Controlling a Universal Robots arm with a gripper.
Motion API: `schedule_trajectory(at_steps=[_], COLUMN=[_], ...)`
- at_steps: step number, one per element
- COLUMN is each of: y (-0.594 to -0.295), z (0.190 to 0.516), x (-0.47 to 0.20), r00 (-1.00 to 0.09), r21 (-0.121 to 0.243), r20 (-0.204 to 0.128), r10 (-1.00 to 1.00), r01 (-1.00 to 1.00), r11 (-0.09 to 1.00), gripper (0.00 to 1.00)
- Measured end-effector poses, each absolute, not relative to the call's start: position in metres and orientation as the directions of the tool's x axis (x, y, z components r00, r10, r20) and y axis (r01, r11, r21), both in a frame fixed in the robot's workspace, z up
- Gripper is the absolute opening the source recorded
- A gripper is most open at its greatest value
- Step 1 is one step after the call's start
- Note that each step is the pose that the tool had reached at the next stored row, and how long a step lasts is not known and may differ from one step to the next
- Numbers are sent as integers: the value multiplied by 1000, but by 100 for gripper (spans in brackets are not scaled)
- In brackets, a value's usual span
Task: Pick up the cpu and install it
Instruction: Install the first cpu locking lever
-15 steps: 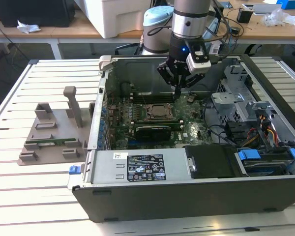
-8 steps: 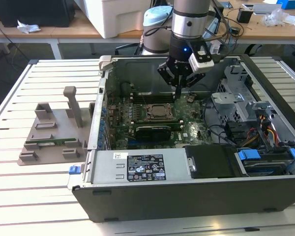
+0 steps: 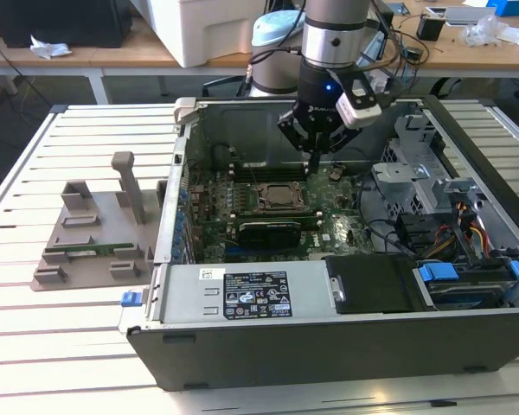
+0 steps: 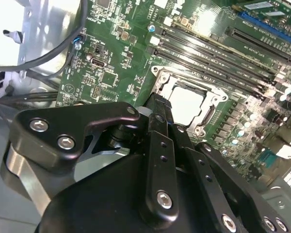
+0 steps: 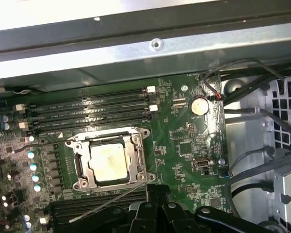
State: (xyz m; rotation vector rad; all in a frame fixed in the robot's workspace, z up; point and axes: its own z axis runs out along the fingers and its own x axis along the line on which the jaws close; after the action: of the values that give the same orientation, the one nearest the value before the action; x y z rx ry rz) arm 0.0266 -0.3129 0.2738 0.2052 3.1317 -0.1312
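Observation:
The cpu (image 5: 108,162), a pale square chip, lies flat inside the motherboard socket (image 5: 136,145), framed by the socket's metal bracket. It also shows in the second wrist view (image 4: 186,104) and in the exterior view (image 3: 279,196). My gripper (image 3: 313,170) hangs inside the open computer case just beside the socket, toward the exterior view's right. Its black fingers (image 4: 157,104) are shut together with nothing between them, tips close above the board at the socket's edge. The gripper's tip (image 5: 157,190) appears near the socket's corner in the first wrist view.
The computer case (image 3: 329,346) lies open on a slatted white table. Memory slots (image 5: 87,109) run beside the socket, and a coin battery (image 5: 199,105) sits nearby. Cables (image 3: 467,229) and a drive cage crowd the exterior view's right. A grey fixture (image 3: 95,233) holding a green memory stick (image 3: 82,251) stands at the exterior view's left.

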Motion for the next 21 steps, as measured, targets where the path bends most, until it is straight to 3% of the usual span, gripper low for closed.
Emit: schedule_trajectory(at_steps=[12,15,16,21], y=[-313,-313,-313,-313], z=[274,274,274,274], x=[27,27,27,26], r00=[-1000,-1000,-1000,-1000], r21=[-81,-26,12,19], r20=[-6,-7,-8,-8], r10=[-17,-18,-17,-17], r01=[-17,-18,-18,-18], r11=[997,1000,1000,1000], gripper=[11,11,11,11])
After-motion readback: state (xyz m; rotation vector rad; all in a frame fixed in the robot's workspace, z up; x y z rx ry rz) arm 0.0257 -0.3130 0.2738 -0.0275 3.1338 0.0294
